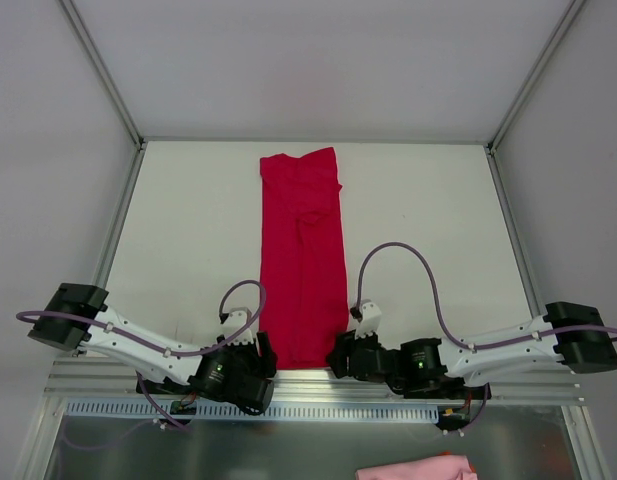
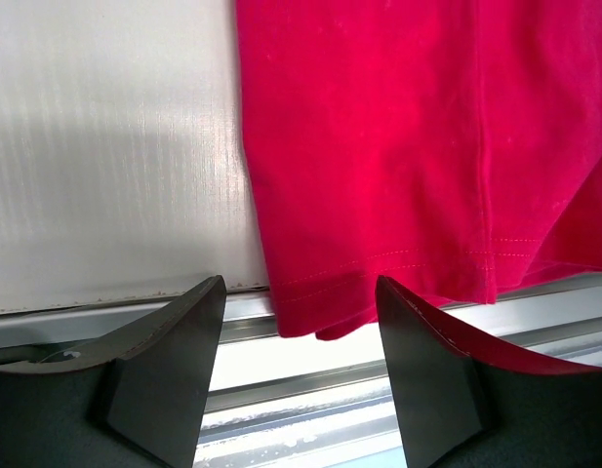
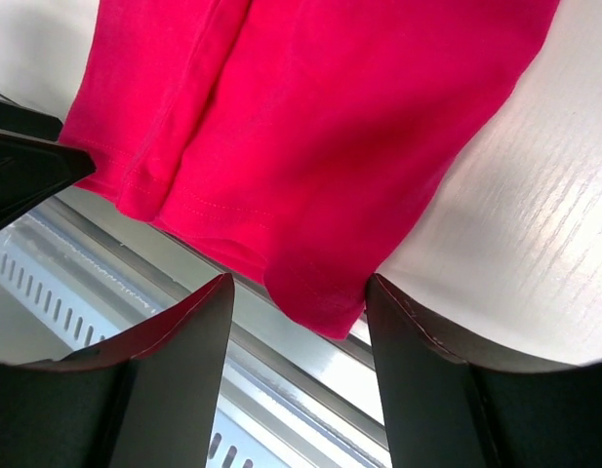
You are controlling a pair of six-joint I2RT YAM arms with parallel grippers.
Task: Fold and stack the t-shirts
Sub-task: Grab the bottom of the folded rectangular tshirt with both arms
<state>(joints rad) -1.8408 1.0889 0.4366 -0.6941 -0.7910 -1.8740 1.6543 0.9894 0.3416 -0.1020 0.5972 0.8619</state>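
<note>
- T-shirt (image 1: pixel 303 260): plain crimson red, no print, soft cloth, folded lengthwise into one long narrow strip.
- Lies flat on white counter (image 1: pixel 188 230), approx. in the middle, running from far side to near edge.
- Far end is a bit uneven, w/ a small flap of cloth sticking out on its right side.
- A long crease runs down the strip; stitched hem is at the near end.
- Hem end overhangs the near edge of the counter slightly, above the metal rail (image 1: pixel 318 385).
- Left end effector (image 1: pixel 260 352) sits at the near left corner of the hem, low at the counter edge.
- In its wrist view the left end effector (image 2: pixel 301 288) has jaws spread apart w/ the t-shirt (image 2: pixel 398 146) hem btwn them, not pinched; released, holding nothing.
- Right end effector (image 1: pixel 340 355) is at the near right corner of the hem.
- Wrist view shows the right end effector (image 3: pixel 299 283) also spread, hem corner of the t-shirt (image 3: pixel 310 127) in the gap; no clamp on the cloth, contact w/ the fingers can't be told.
- Pink cloth (image 1: pixel 413 468) lies below the rail, well apart from the red one.
</note>
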